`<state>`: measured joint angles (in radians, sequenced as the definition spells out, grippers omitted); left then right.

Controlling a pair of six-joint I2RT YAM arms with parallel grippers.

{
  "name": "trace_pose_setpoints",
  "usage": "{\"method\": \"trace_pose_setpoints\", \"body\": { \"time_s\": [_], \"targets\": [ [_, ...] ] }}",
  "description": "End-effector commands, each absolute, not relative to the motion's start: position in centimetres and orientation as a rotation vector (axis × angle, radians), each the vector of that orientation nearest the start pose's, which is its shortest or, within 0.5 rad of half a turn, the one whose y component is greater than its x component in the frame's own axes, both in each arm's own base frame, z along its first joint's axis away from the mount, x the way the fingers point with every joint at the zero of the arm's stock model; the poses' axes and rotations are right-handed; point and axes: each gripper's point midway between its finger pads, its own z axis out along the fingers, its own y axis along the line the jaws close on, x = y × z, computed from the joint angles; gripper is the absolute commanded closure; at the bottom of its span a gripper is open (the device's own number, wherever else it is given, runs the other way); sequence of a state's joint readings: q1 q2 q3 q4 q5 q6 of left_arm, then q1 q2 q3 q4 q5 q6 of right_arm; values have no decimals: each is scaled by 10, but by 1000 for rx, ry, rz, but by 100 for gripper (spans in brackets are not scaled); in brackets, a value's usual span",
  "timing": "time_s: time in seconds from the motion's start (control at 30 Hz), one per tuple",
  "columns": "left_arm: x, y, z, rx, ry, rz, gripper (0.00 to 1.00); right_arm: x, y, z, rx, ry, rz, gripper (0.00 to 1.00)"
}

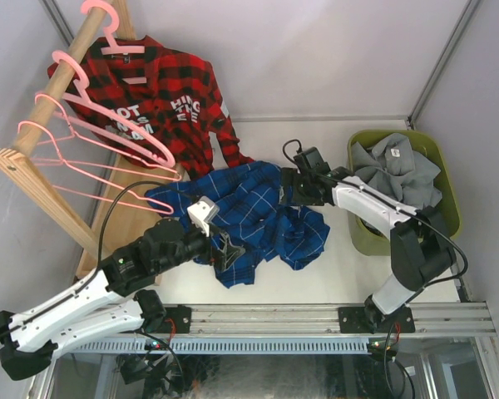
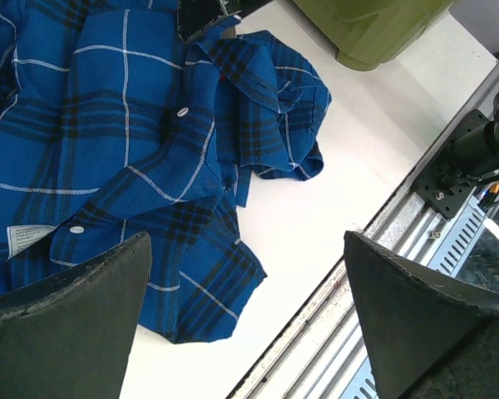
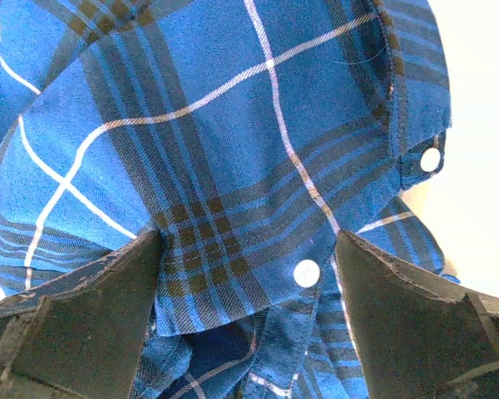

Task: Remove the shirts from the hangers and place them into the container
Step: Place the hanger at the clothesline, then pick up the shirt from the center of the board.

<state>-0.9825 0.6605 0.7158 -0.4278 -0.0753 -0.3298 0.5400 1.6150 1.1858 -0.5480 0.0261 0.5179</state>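
- The blue plaid shirt (image 1: pixel 262 218) lies crumpled on the white table (image 1: pixel 349 270), off any hanger and outside the container.
- The left gripper (image 1: pixel 229 250) sits at the shirt's near-left edge. In the left wrist view its two dark fingers (image 2: pixel 79 320) stand wide apart with nothing clamped between them. The shirt's hem and bare table show past them.
- The right gripper (image 1: pixel 286 193) is at the shirt's far-right edge, low over the cloth. In the right wrist view its fingers (image 3: pixel 420 320) are spread. Blue fabric with two white buttons fills the gap between them, and neither pad pinches it.
- The olive-green container (image 1: pixel 363 238) stands to the right of the blue shirt, apart from it.
- A grey shirt (image 1: pixel 397 170) is heaped inside the container, rising above the rim.
- The red-black plaid shirt (image 1: pixel 173 98), with white lettering, hangs from a pink hanger up and to the left of the blue shirt. Its lower sleeve reaches down close to the blue cloth.
- More pink hangers (image 1: pixel 100 140) hang on the wooden rail (image 1: pixel 65 76), to the left of the blue shirt.
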Motion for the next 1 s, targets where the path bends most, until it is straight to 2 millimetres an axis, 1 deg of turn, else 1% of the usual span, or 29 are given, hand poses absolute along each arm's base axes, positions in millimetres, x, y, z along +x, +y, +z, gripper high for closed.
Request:
{"method": "trace_pose_setpoints", "body": {
  "time_s": [0.0,0.07,0.1,0.2,0.27,0.33,0.4,0.47,0.5,0.57,0.63,0.7,0.73,0.8,0.83,0.9,0.97],
  "targets": [
    [153,-230,230,586,1910,-803,0,326,241,105,-6,2563,562,16],
    [153,-230,230,585,1910,-803,0,318,258,95,-99,2589,618,16],
    [153,-231,231,585,1910,-804,0,314,264,90,-143,2601,612,16],
    [153,-231,232,584,1908,-804,0,301,277,65,-225,2665,547,16],
    [154,-231,232,580,1908,-802,0,289,283,46,-262,2713,503,16],
    [154,-230,233,578,1906,-802,0,279,283,26,-307,2747,403,16],
    [154,-230,232,579,1907,-801,0,265,284,6,-408,2767,296,17],
    [154,-230,231,582,1913,-799,0,253,281,-9,-486,2771,185,22],
    [153,-230,231,583,1913,-798,0,250,276,-15,-494,2767,123,27],
    [154,-229,229,580,1919,-791,0,247,265,-20,-476,2751,36,41],
    [154,-228,228,574,1919,-789,0,249,257,-17,-444,2719,1,56],
    [154,-228,227,572,1921,-790,0,254,252,-5,-416,2659,-5,70],
    [154,-228,227,574,1922,-788,0,258,249,6,-397,2622,0,77],
    [154,-228,227,574,1923,-787,0,267,245,38,-347,2529,23,94],
    [154,-228,227,576,1924,-785,0,271,241,54,-321,2482,26,100],
    [154,-229,226,581,1927,-784,0,277,231,90,-277,2377,33,100],
    [155,-230,226,584,1926,-784,0,282,216,128,-237,2267,22,100]
  ]
}}
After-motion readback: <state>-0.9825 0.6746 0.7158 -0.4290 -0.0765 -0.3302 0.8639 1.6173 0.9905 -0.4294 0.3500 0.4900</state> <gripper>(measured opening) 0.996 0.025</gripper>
